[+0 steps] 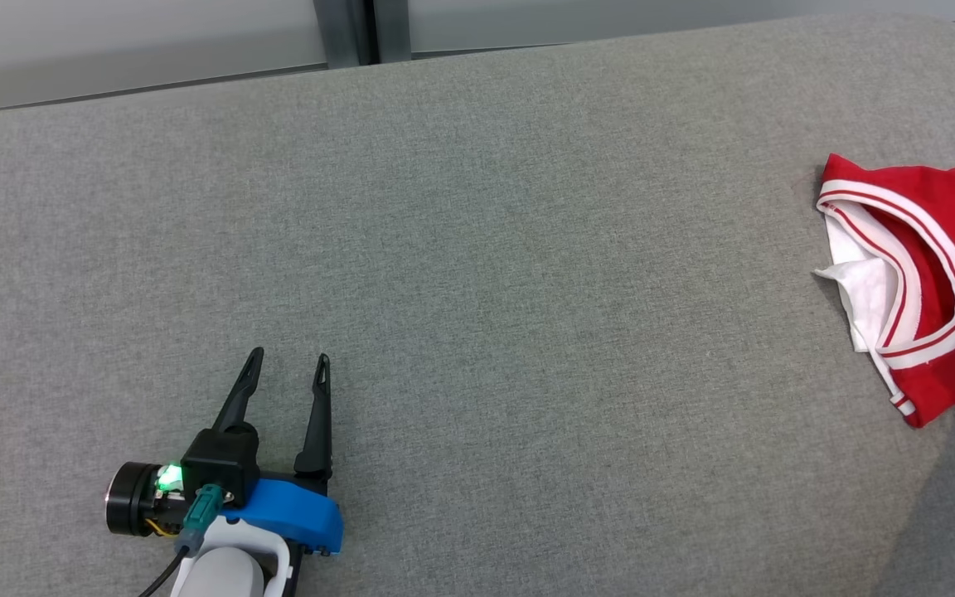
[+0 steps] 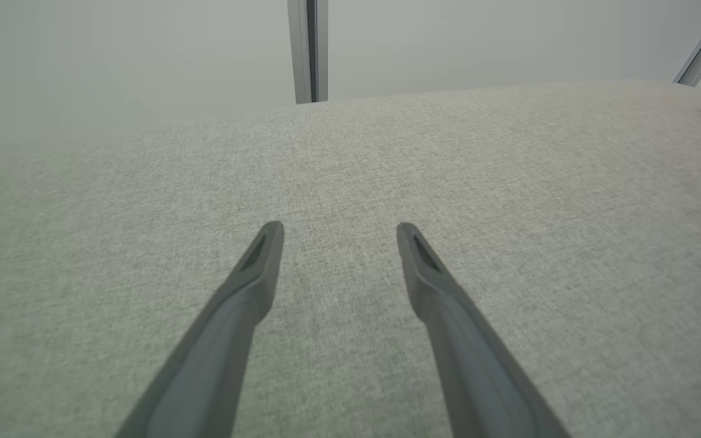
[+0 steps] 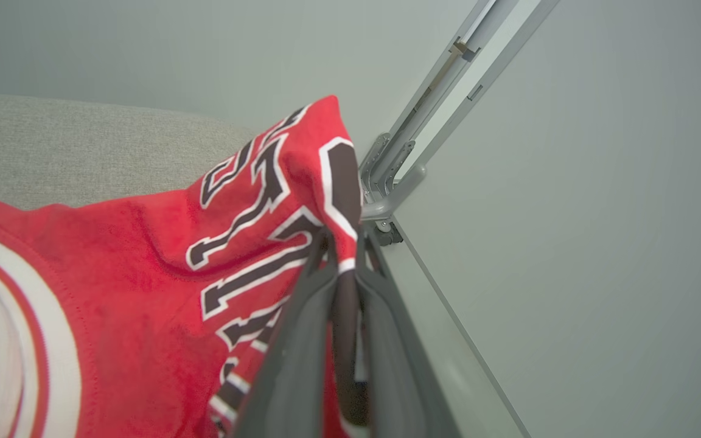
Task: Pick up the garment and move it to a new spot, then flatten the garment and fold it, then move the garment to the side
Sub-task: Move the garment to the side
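The red jersey (image 1: 938, 207) sits at the right edge of the grey upholstered surface (image 1: 477, 249). It looks soft, light and floppy, likely to sag and bunch, so a pinch on a fold or hem suits it. The right gripper (image 3: 344, 243) is clamped on a fold of its lettered cloth. At the near left, the left gripper (image 1: 288, 365) has its jaws wide apart, holding nothing.

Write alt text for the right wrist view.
The right hand is shut on a fold of a red garment with dark, white-edged lettering and white-and-red trim. A grey fabric surface lies behind, with a pale wall and a metal frame beyond.
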`<state>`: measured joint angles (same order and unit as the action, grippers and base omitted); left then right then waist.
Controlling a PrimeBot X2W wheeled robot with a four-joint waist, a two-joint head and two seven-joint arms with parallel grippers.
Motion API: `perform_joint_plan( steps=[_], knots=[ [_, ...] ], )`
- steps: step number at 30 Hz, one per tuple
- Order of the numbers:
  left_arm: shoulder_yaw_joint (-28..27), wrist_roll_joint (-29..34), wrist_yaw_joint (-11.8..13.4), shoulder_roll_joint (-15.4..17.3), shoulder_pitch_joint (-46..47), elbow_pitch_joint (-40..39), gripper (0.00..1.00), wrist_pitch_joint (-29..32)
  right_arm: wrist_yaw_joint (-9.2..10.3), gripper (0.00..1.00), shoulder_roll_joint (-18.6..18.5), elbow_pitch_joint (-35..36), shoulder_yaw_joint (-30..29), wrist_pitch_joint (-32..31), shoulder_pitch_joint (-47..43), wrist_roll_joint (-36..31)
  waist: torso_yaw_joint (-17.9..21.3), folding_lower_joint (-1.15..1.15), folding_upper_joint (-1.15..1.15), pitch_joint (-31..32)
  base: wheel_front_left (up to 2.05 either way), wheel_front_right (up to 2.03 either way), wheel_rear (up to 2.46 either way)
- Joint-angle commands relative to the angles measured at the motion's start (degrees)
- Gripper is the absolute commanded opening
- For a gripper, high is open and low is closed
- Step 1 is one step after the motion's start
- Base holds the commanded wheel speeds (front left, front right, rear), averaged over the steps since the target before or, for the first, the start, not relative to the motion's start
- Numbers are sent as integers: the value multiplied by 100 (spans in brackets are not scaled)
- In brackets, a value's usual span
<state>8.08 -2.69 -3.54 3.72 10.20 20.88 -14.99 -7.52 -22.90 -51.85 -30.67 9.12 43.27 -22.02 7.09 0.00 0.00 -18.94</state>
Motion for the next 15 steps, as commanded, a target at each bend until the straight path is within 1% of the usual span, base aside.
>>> perform_joint_plan(
  steps=[1,2,6,8,12,13,15],
  knots=[
    [-35,26,0,9,-15,-14,100,-27,6,30,76,51,-115,-14,42,-102,11,0,0,13,0,0,0],
    [-42,25,4,4,-17,-2,100,-27,6,100,106,104,-173,53,58,-157,13,0,0,19,0,0,0],
    [-89,-20,27,-8,-29,31,100,-27,5,100,276,175,-190,279,166,-278,12,0,0,56,0,0,0],
    [-125,-51,46,-16,-38,31,100,-27,5,100,467,243,-151,419,253,-231,2,0,0,89,0,0,0],
    [-248,-113,121,-35,-63,-22,100,-27,5,100,912,465,224,586,311,13,-26,0,0,207,0,0,0],
    [-248,-113,121,-35,-63,-22,100,-27,5,100,912,465,224,586,311,13,-26,0,0,207,0,0,0],
    [-316,-127,170,-40,-84,-61,100,-27,5,100,1184,732,476,608,229,264,-61,0,0,285,0,0,0]
  ],
)
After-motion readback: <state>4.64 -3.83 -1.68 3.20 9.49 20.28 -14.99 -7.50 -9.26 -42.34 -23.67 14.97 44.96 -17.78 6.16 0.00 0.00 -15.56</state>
